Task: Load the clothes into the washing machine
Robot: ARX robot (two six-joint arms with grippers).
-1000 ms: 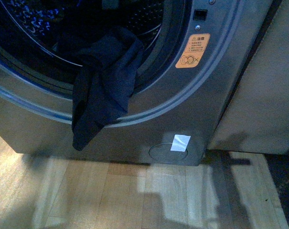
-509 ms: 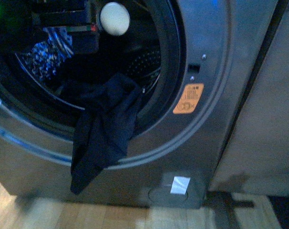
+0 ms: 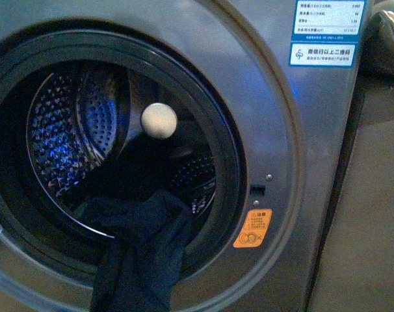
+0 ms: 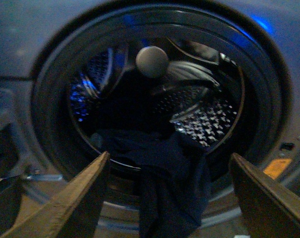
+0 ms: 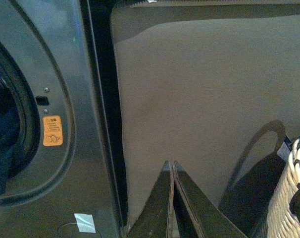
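Note:
The grey washing machine (image 3: 275, 104) fills the front view, its porthole open onto the perforated drum (image 3: 67, 143). The dark navy clothes (image 3: 142, 257) hang over the porthole's lower rim, half inside and half draped down the front. In the left wrist view my left gripper (image 4: 170, 157) is open, its fingers (image 4: 80, 193) spread either side of the clothes (image 4: 170, 193) and apart from them. My right gripper (image 5: 170, 164) is shut on nothing, pointed at a beige panel beside the washing machine (image 5: 66, 99). Neither arm shows in the front view.
A pale round knob (image 3: 158, 120) sits in the drum opening. An orange sticker (image 3: 252, 228) and blue-white labels (image 3: 326, 31) mark the machine's front. A beige panel (image 5: 204, 99) stands to the machine's right, with a woven white basket (image 5: 291, 198) beside it.
The front view has swung upward, from the floor and the machine's base to the whole porthole and the labels. The clothes hang over the rim as before.

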